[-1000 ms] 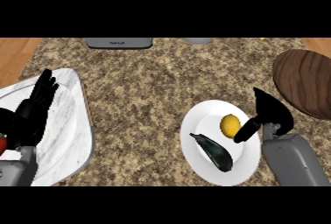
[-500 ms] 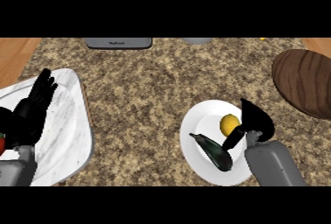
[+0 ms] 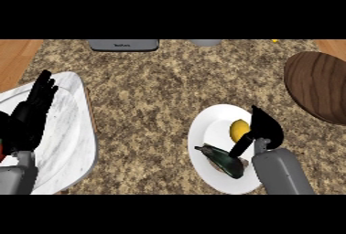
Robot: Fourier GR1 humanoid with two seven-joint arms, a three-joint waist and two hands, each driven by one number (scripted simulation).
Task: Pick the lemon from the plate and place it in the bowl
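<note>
Lemon: on the white plate, beside a dark vegetable.
Right hand: just right of the lemon, fingers straight, thumb down-left; open, holding nothing, apparently set to close round it.
Left hand: resting open at the left.
Bowl: brown, upper right; open counter between.
</note>
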